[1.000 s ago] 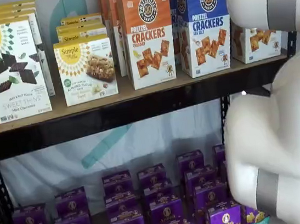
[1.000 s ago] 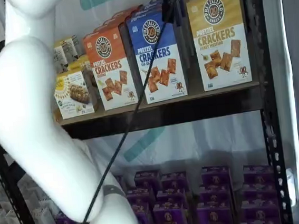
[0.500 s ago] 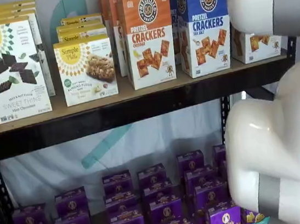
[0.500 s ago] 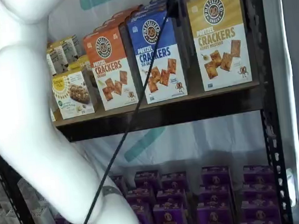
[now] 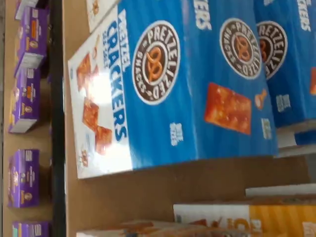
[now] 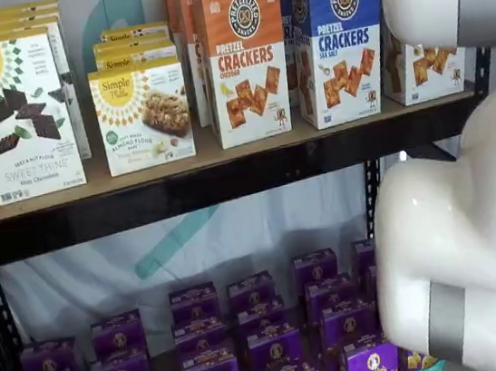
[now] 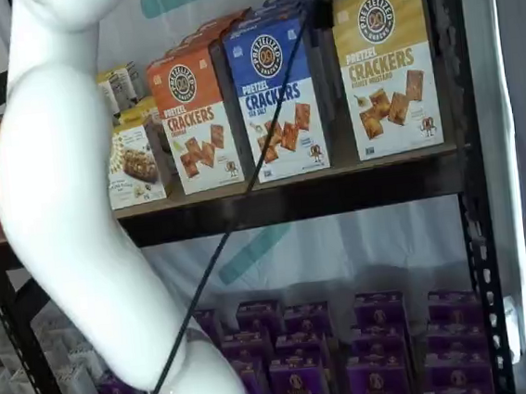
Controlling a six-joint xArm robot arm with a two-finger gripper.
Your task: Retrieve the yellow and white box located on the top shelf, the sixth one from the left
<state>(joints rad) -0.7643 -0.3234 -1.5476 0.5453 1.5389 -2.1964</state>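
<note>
The yellow and white box [image 7: 386, 64] is seen standing upright on the top shelf [image 7: 291, 197], at the end by the black post. Just beside it a blue cracker box [image 7: 277, 98] is set, and next to that an orange cracker box [image 7: 195, 120]. The white arm [image 7: 68, 206] is seen in both shelf views, with a black cable [image 7: 244, 189] hanging across the boxes. The gripper's fingers are not seen anywhere. The jaws are spread wide, and nothing is seen held. In the wrist view the blue cracker box [image 5: 168, 84] is seen close up.
</note>
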